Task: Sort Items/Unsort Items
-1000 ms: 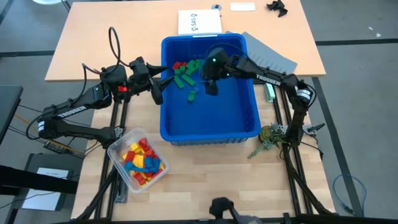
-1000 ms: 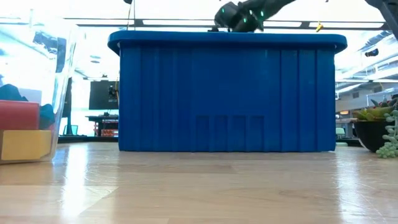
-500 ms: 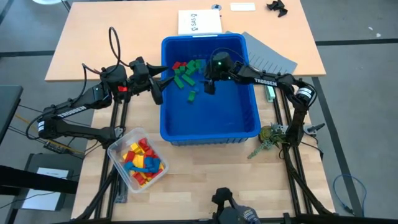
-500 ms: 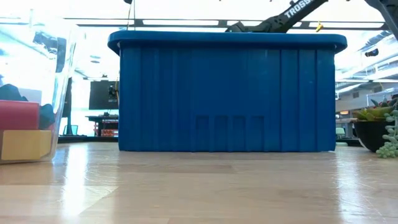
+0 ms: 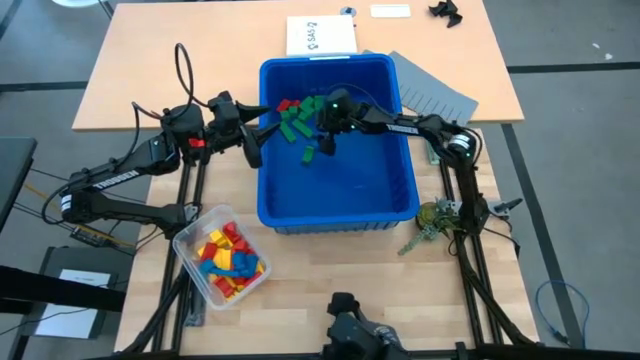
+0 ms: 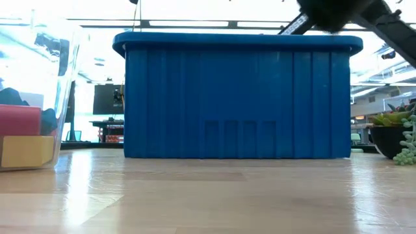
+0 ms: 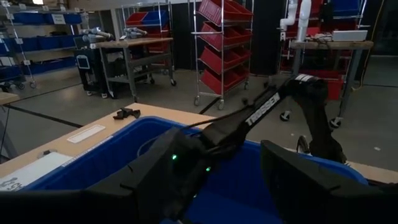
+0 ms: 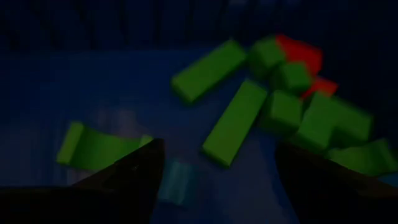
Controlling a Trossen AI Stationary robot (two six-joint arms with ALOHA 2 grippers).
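- A clear tub [image 5: 221, 262] of red, yellow and blue blocks [image 5: 228, 258] is seen on the worktop [image 5: 320, 280], well apart from both pincers, toward the near left corner.
- The left pincer [image 5: 262, 133] is held at the left rim of the blue bin [image 5: 340, 205], with its fingers spread and nothing between them.
- Just beyond the left pincer's tips, inside the bin, green blocks [image 5: 295, 122] are heaped in the far left corner, with a few red blocks [image 5: 284, 104] mixed in at the heap's far edge.
- The right pincer [image 5: 322, 131] is reached into the bin from the right, over the near edge of that heap; its fingers are spread and nothing is pinched.
- In the right wrist view, a long green block [image 8: 235, 122] is seen lying flat just ahead of the spread fingers, and a single green block [image 8: 93, 149] just beside one fingertip.
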